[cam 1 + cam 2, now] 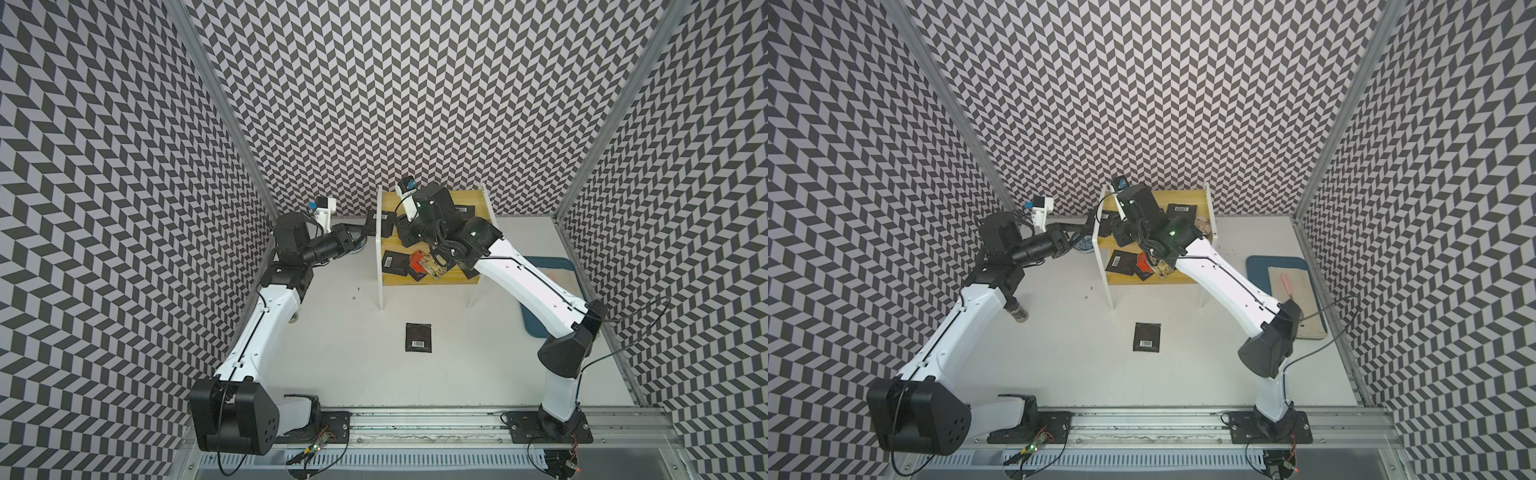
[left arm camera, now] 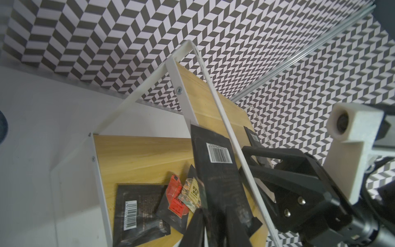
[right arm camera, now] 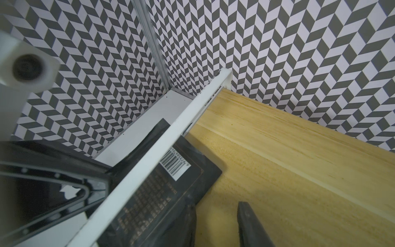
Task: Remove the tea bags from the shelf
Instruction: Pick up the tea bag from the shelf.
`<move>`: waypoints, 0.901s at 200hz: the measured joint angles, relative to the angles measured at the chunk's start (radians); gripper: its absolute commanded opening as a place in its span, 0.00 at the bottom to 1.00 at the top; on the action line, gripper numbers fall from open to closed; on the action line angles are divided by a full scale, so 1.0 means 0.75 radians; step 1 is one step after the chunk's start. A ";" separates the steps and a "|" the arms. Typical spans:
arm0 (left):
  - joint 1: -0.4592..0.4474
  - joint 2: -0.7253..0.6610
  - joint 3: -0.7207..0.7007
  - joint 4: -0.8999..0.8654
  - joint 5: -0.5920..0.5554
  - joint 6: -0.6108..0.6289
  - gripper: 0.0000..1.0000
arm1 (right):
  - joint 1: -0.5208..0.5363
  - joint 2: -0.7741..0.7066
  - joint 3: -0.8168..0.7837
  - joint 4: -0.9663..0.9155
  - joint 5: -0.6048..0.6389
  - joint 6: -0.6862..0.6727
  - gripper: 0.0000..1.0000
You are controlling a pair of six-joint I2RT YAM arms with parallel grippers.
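The left claw (image 1: 365,228) reaches in from outside the white side frame of the shelf (image 1: 467,198) and is clenched on the near edge of a black barcoded tea bag (image 2: 215,166). This bag runs forward from its tips, under the frame rail and onto the upper board. The right claw (image 2: 243,159) faces it from the bag's far side, jaws partly apart with nothing plainly between them. This looks like the grasp step for one sachet, so the next move calls for drawing the left claw straight back and keeping the bag flat enough to slip clear of the rail. Other tea bags (image 1: 395,262) wait below and beyond its tips on the lower board.
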 measured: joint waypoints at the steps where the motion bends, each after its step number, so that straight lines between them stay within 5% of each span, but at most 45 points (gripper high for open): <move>1: 0.000 0.000 0.000 0.001 0.000 0.002 0.06 | 0.000 0.000 0.000 0.000 0.000 0.000 0.36; 72: 0.093 -0.050 -0.001 -0.042 -0.027 0.001 0.00 | 0.002 -0.133 -0.136 0.030 0.010 0.010 0.38; 180: 0.188 -0.455 -0.052 -0.381 -0.245 0.157 0.00 | 0.017 -0.610 -0.598 0.175 -0.025 0.092 0.42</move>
